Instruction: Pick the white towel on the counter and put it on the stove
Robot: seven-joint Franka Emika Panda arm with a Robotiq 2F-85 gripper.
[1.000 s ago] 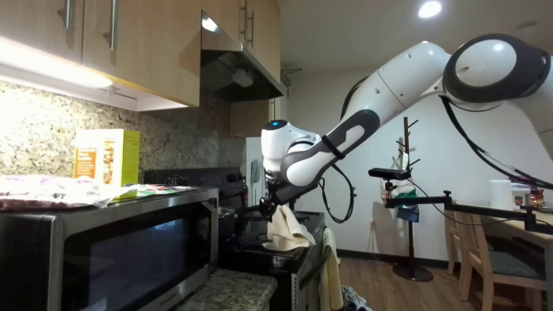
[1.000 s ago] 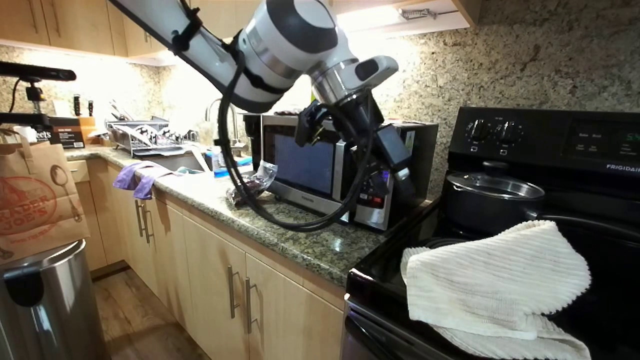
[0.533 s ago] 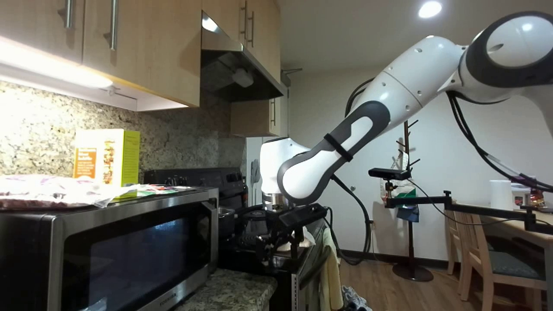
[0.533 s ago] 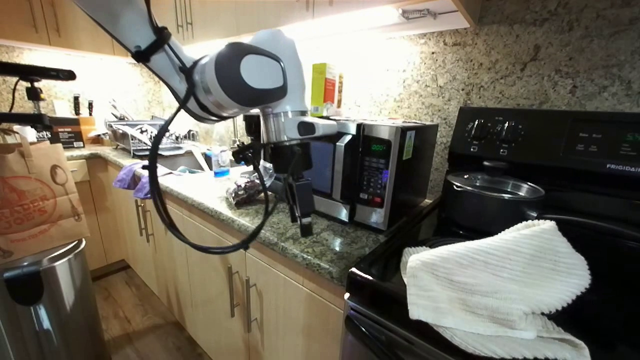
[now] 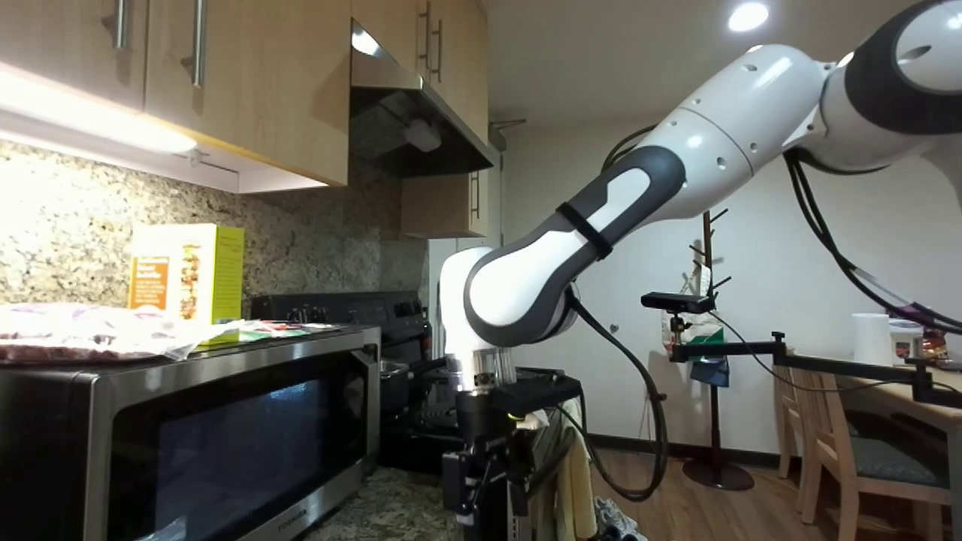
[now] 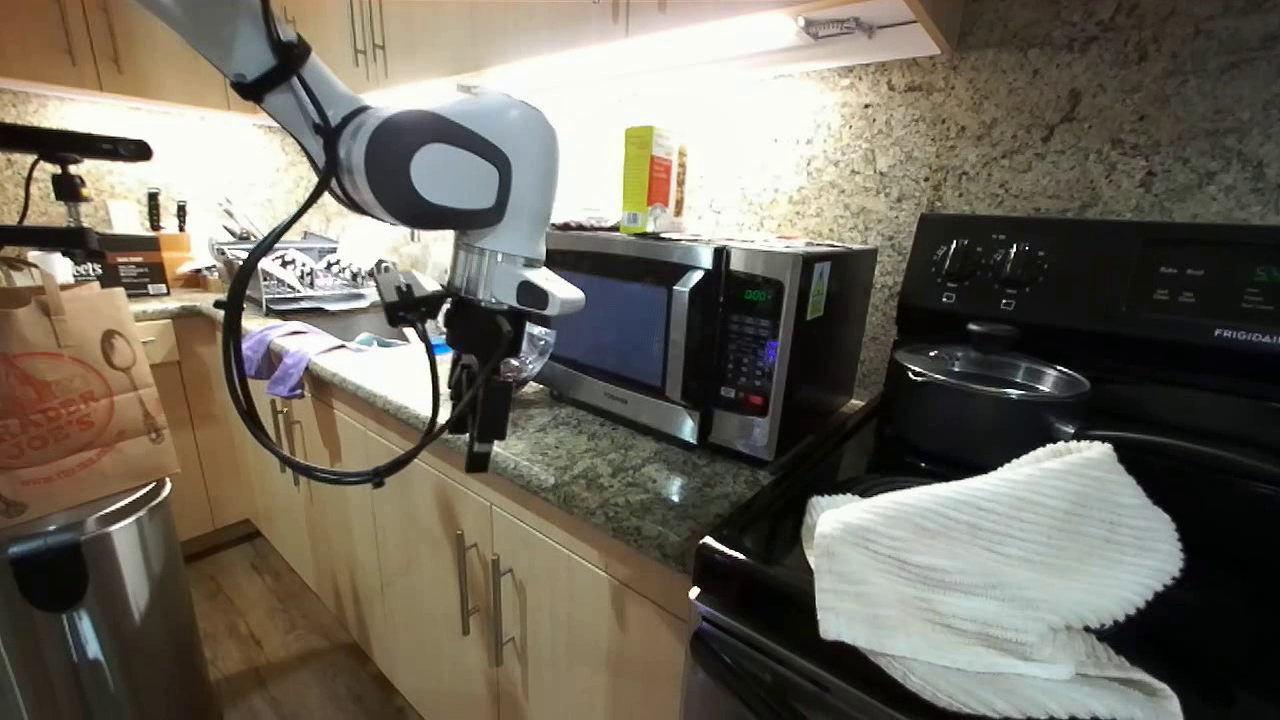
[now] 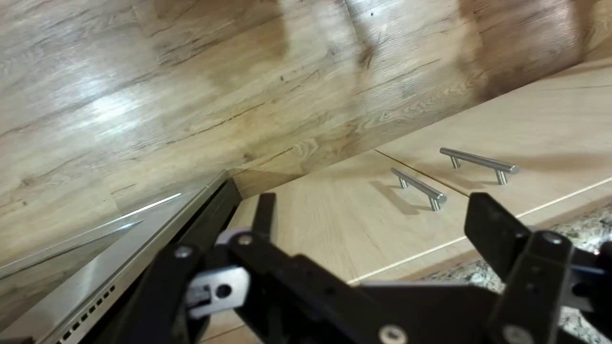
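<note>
The white ribbed towel [image 6: 990,560] lies folded and rumpled on the black stove [image 6: 745,545], at its front, beside the lidded pot. In an exterior view only a small piece of the towel [image 5: 535,420] shows behind the arm. My gripper [image 7: 370,198] points down with its fingers wide apart and nothing between them. In an exterior view the gripper [image 6: 480,455] hangs by the front edge of the granite counter [image 6: 620,465], well away from the towel. The gripper [image 5: 481,507] also shows low in an exterior view. The towel is out of the wrist view.
A microwave [image 6: 620,320] stands on the counter, with a yellow-green box [image 6: 648,180] on top. A lidded pot [image 6: 985,400] sits at the stove's back. Cabinet handles [image 7: 418,186] stick out below the gripper. A yellowish towel [image 5: 575,466] hangs on the oven front. Cables loop beside the arm.
The gripper has swung away from the stove and down along the counter's front edge, turning from tilted to pointing down. The towel on the stove has not moved.
</note>
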